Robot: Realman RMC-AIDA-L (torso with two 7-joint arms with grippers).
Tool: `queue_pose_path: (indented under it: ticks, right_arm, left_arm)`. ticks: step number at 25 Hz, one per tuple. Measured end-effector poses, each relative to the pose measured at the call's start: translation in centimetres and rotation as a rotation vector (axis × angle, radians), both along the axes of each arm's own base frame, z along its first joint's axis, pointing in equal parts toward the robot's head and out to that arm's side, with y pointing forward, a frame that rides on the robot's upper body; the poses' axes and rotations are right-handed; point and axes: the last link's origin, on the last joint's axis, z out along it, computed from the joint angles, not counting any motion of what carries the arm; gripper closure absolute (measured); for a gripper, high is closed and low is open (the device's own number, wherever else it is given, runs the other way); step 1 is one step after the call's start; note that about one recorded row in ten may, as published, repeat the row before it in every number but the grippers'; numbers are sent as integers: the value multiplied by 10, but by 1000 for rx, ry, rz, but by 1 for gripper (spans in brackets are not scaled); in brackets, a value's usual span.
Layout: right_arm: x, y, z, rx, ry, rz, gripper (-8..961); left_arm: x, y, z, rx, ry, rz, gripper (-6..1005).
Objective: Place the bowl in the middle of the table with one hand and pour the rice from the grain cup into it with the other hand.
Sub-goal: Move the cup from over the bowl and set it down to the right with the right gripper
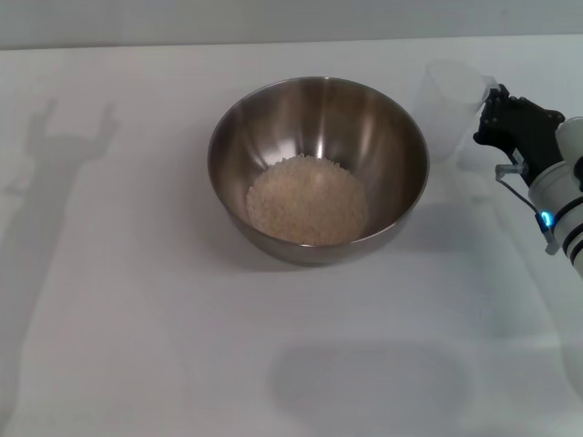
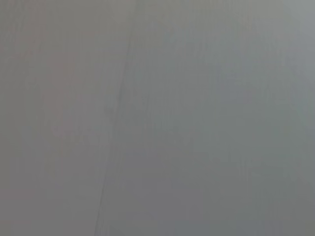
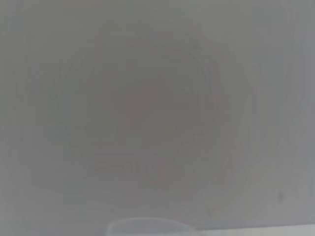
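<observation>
The steel bowl (image 1: 318, 167) stands in the middle of the white table (image 1: 137, 300). A pale heap of rice (image 1: 307, 199) lies in its bottom. The clear grain cup (image 1: 448, 107) stands upright to the right of the bowl at the far side and looks empty. My right gripper (image 1: 489, 115) is at the cup's right side, holding it by its handle. The cup's rim shows faintly in the right wrist view (image 3: 147, 225). My left gripper is out of view; only its shadow falls on the table's left side. The left wrist view shows a plain grey surface.
The table's far edge (image 1: 273, 44) runs across the top of the head view. A faint shadow patch (image 1: 369, 378) lies on the table in front of the bowl.
</observation>
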Motion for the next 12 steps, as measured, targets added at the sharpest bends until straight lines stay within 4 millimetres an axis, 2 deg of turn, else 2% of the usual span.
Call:
queue_pose_path:
  ticks: [12]
  right_arm:
    - [0, 6, -4, -43, -32, -10, 941]
  left_arm:
    - [1, 2, 1, 5, -1, -2, 139]
